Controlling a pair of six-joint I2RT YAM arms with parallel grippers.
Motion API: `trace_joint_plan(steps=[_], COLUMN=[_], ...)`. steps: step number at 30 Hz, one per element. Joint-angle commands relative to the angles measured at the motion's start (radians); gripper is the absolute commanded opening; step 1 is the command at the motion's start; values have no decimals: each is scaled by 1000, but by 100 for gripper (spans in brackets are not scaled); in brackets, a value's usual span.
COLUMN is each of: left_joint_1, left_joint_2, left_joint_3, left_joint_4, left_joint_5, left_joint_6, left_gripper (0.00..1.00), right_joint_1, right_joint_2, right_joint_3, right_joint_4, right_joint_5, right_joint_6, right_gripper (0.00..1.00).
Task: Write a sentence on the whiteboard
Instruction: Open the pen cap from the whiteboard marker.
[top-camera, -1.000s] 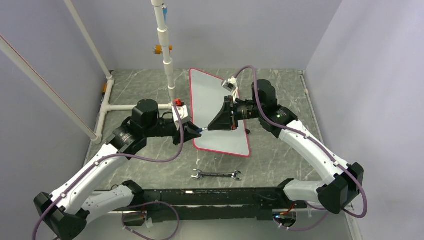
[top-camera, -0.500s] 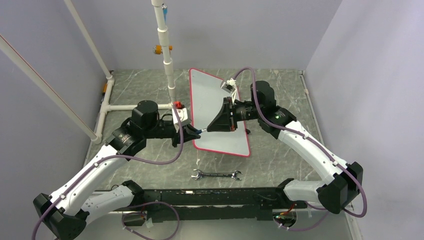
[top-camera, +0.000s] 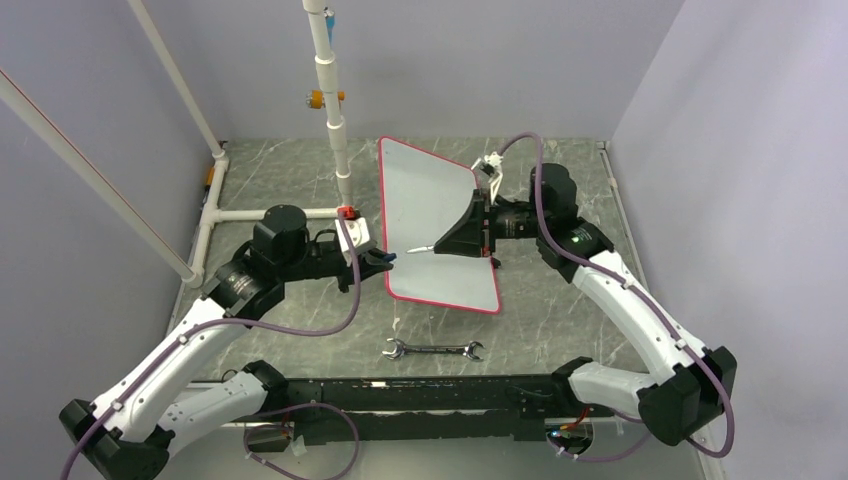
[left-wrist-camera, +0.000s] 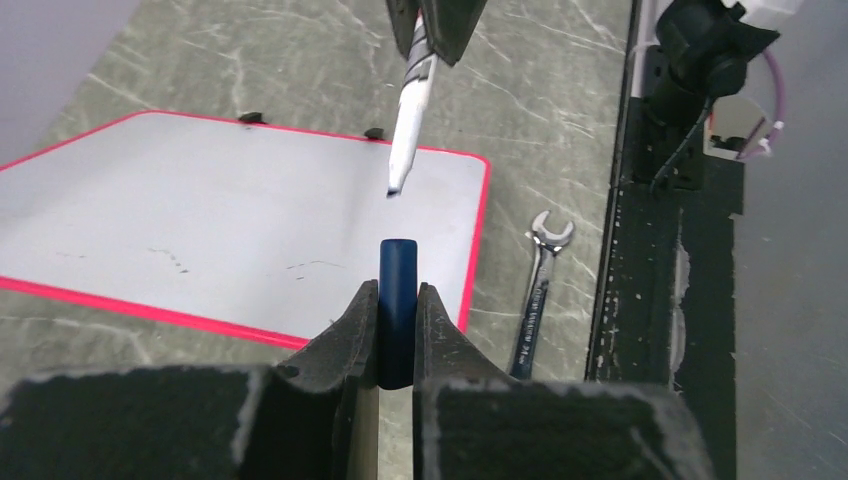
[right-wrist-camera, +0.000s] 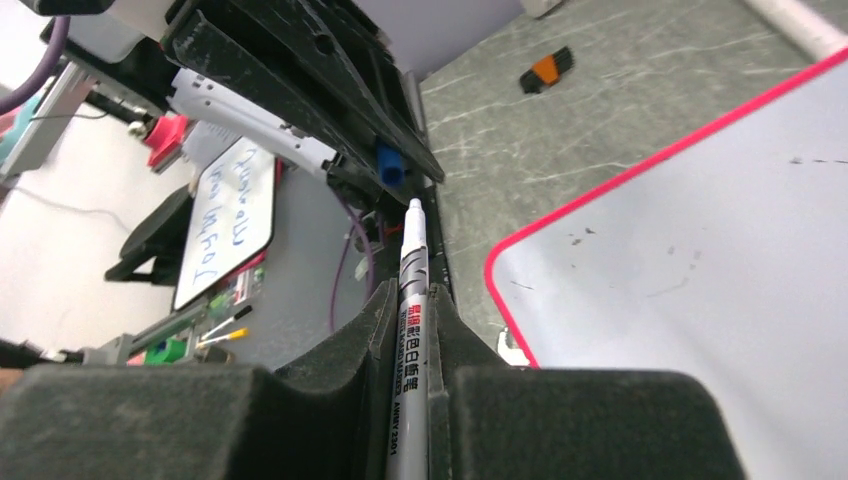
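Note:
The whiteboard (top-camera: 430, 215) stands tilted on the table, white with a red-pink rim. It carries only faint smudges; no sentence shows on it. It also shows in the left wrist view (left-wrist-camera: 200, 215) and the right wrist view (right-wrist-camera: 700, 230). My left gripper (top-camera: 384, 258) is shut on a dark blue marker cap (left-wrist-camera: 398, 270) by the board's left edge. My right gripper (top-camera: 445, 244) is shut on a grey-white marker (right-wrist-camera: 413, 250), uncapped, its tip (left-wrist-camera: 393, 188) hovering above the board and pointing at the cap a short gap away.
A steel wrench (top-camera: 433, 350) lies in front of the board, near the black base rail (top-camera: 420, 395). A white pipe frame (top-camera: 335, 110) stands at the back left. Off the table, a small board (right-wrist-camera: 225, 220) with blue handwriting shows in the right wrist view.
The marker tip and the cap were together; now they are apart. My right gripper drew back to the right with the marker, and my left gripper shifted slightly left with the cap.

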Motion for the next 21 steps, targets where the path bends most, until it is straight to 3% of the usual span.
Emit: trace_joint_plan(steps=[1,5,10,14,21], left_joint_1=[7,8,8,8,8], left_joint_2=[-39,-44,-50,-70,-120], left_joint_3=[3,0,-1,-64,-200], left_joint_4=[-5,-7,-34,-65,-186], left_joint_5=[-55,-103,-342,-607,-1020], left_joint_6=[15,6,-118,-315,-694], left_gripper=[0,0,0,0,0], right_joint_1=[-51,-103,-126,-137,-170], right_joint_2=[-57,-78,-73,-63,-110], right_joint_3=[-23,-50,-36,-48,-110], right_joint_4=[10,53,8,-20,2], right_joint_5=[-23,-24,126,326,468], right_joint_6=[-11,21,14,34,83], right_gripper=[0,0,0,0,0])
